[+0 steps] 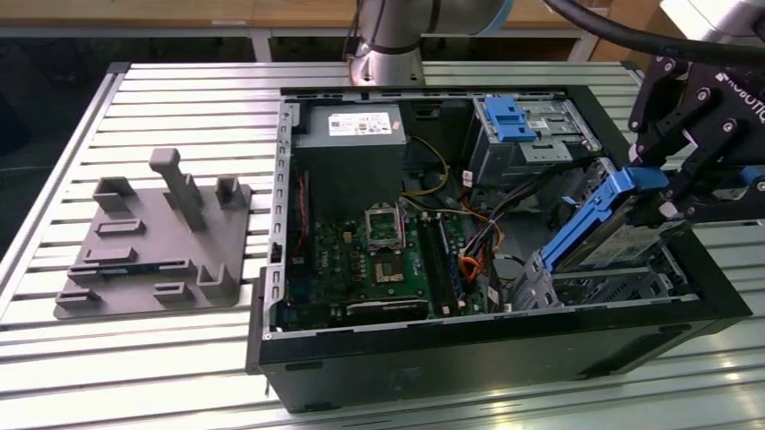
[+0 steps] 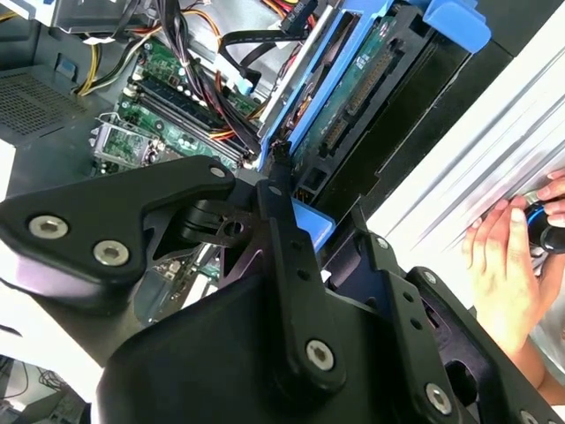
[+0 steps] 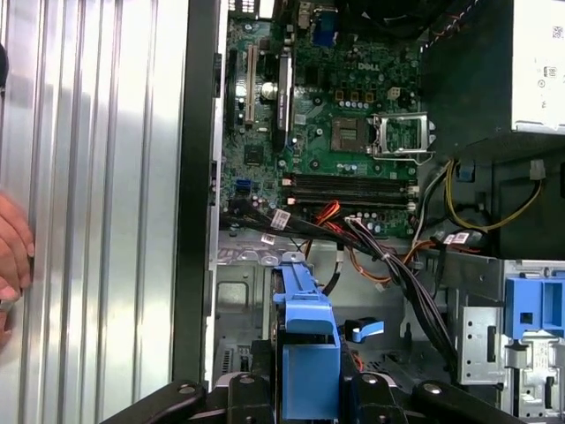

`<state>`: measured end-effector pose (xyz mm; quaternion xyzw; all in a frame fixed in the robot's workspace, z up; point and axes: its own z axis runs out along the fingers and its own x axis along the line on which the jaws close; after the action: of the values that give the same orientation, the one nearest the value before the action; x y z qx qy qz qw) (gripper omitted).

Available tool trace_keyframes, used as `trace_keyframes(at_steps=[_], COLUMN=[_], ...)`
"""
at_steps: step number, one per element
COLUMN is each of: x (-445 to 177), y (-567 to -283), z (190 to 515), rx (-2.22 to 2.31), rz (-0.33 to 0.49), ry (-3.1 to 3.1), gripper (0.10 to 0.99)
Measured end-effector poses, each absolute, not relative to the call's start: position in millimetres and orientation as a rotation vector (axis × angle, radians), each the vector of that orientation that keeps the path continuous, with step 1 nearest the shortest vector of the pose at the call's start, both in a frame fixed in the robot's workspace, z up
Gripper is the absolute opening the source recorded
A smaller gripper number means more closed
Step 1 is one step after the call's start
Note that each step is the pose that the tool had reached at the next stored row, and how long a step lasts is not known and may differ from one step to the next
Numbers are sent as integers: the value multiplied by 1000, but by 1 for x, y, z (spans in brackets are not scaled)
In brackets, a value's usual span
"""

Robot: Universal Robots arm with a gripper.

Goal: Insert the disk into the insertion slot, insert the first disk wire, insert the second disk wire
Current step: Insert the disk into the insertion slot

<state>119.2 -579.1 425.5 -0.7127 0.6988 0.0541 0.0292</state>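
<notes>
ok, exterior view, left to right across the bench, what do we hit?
Grey fixture plate → motherboard → wire bundle → the disk, tilted, with the gripper clamped on its blue handle.

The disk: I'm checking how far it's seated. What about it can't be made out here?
Exterior view: lower end of the disk, hidden inside the insertion slot.
First wrist view: its drive body, hidden behind its blue carrier handle and the gripper.
Second wrist view: its handle end, covered by the gripper.
</notes>
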Motion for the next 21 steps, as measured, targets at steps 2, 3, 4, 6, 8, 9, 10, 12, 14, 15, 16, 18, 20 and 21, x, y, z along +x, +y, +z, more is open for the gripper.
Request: trace_keyframes(at_steps=[2,3,4,6,8,9,10,12,14,15,16,18,20,21], x=[119,120,120,120,120,120,120,120,120,120,120,120,120,120], y=[-579,-579,-579,-579,-579,-579,-579,-579,-579,-579,-579,-579,-579,-579], z=[423,421,419,416,413,412,411,410,410,410,410,410,410,410], rx=[-2198,-2199,-2199,-2199,-2199,-2199,-2199,-2199,-2199,-2199,-2199,-2199,-2199,-2199], rz=[167,167,167,168,168,168,168,168,168,168,168,168,168,168], ry=[2155,2156,2156,2156,2156,2156,2156,2156,2156,2156,2156,2156,2156,2156], gripper=[365,365,365,365,365,365,365,376,494,494,494,557,557,557])
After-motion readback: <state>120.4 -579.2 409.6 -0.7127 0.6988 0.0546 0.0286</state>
